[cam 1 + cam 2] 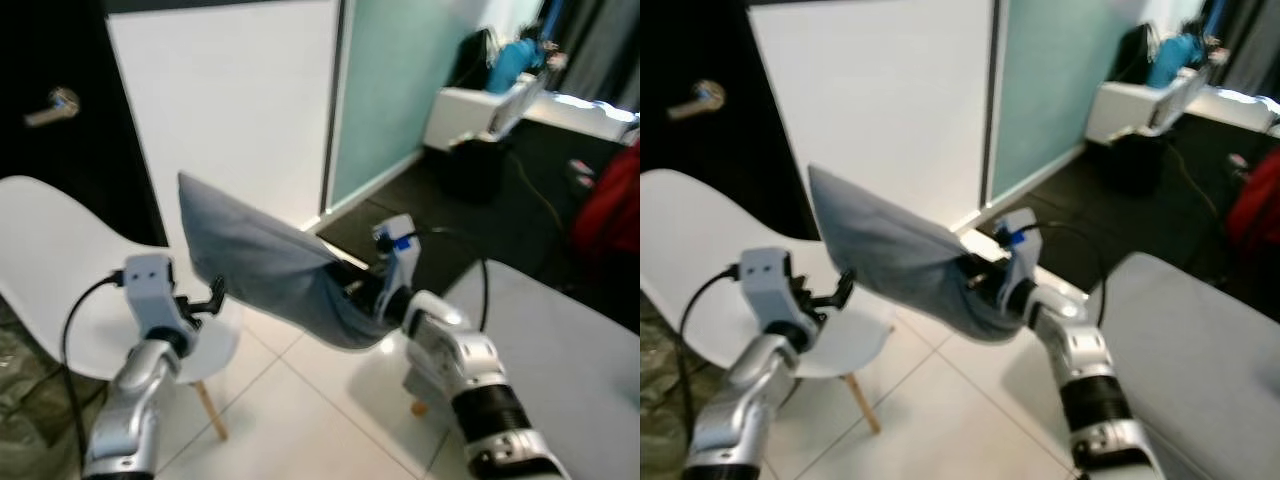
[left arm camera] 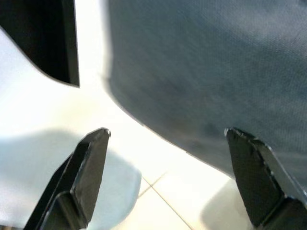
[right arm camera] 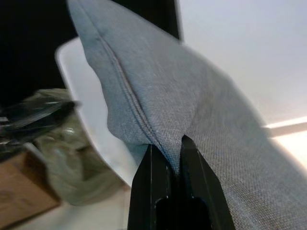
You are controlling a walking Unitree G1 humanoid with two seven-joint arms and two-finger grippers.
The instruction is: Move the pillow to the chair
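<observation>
Nearest the camera, two silver robot arms reach forward over a white tiled floor [image 1: 300, 400]. The right gripper [image 3: 173, 146] is clenched on a corner of a grey pillow [image 1: 270, 265], its two black fingers pinching a fold of fabric beside the seam. The pillow is held up in the air, slanting from that pinched lower corner up toward the robot's left, above the floor and touching no furniture.

The left gripper [image 2: 168, 136] is released, its fingers spread wide and holding nothing. It sits just beside the pillow's lower left edge, in front of the seat of a white chair [image 1: 60, 270].

The chair stands on the left, with pale wooden legs. The pillow's upper corner rises near the chair's right side. On the right is the edge of a grey sofa [image 1: 1200, 340].

Farther back are a dark door [image 1: 50, 110] with a metal handle, a white wall panel [image 1: 240, 110], and a frosted glass partition [image 1: 400, 90]. Beyond, the room is blurred, with dark flooring and a white desk [image 1: 500, 110].
</observation>
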